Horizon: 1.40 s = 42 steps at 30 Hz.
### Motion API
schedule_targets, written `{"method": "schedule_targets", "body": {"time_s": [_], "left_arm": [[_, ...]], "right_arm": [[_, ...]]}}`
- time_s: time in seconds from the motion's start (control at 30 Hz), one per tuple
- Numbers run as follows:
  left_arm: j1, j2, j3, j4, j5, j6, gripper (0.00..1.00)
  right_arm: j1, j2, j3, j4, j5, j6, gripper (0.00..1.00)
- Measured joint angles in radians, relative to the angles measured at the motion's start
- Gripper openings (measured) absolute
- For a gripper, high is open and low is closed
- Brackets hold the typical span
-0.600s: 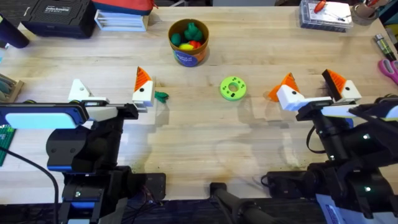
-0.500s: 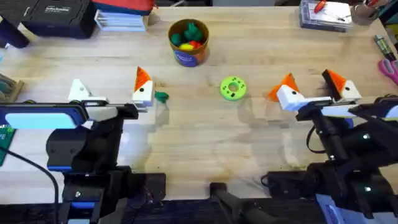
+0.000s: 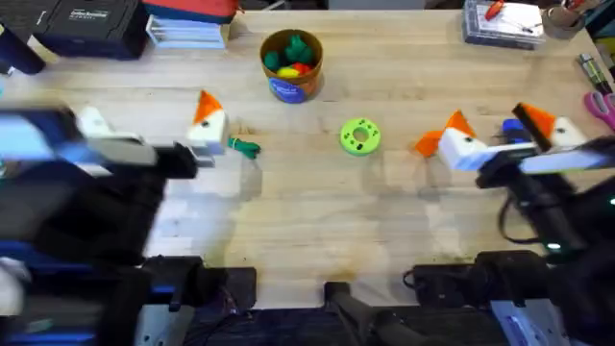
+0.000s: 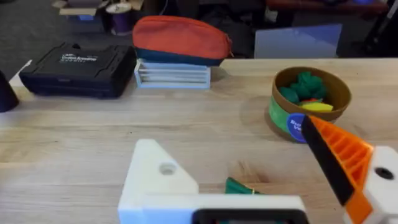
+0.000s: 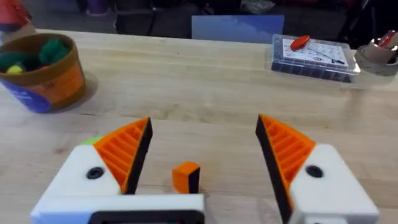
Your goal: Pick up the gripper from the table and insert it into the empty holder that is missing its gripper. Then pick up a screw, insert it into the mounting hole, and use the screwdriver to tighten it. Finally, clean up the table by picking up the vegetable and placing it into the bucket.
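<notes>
Both arms were seen shifted since the earlier overhead frames, the left gripper (image 3: 144,130) toward the bench's left edge, its jaws spread and empty beside the vegetable (image 3: 244,146). The right gripper (image 3: 500,135) was spread over a small orange piece (image 5: 186,176).

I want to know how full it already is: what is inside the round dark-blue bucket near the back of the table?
The round dark-blue bucket holds green toy produce, a yellow piece and a red piece. Whatever lies under that top layer is covered.
</notes>
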Motion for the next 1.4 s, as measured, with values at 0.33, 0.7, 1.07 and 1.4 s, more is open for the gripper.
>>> {"method": "schedule_targets", "body": {"time_s": [0.33,0.7,1.07,1.4], "left_arm": [[0.0,0.627,0.648,-0.528,0.015,0.117,0.992],[-0.013,0.867,0.749,-0.59,0.056,0.144,0.229],[-0.328,0.861,0.749,-0.349,0.436,0.142,0.985],[-0.419,0.861,0.755,-0.313,0.483,0.142,0.985]], "right_arm": [[0.0,0.325,0.475,-0.413,-0.001,-0.007,0.994],[0.0,0.385,0.504,-0.439,-0.001,-0.007,0.993],[0.0,0.385,0.504,-0.454,-0.001,-0.007,0.994],[0.0,0.385,0.504,-0.454,-0.001,-0.007,0.994]]}}
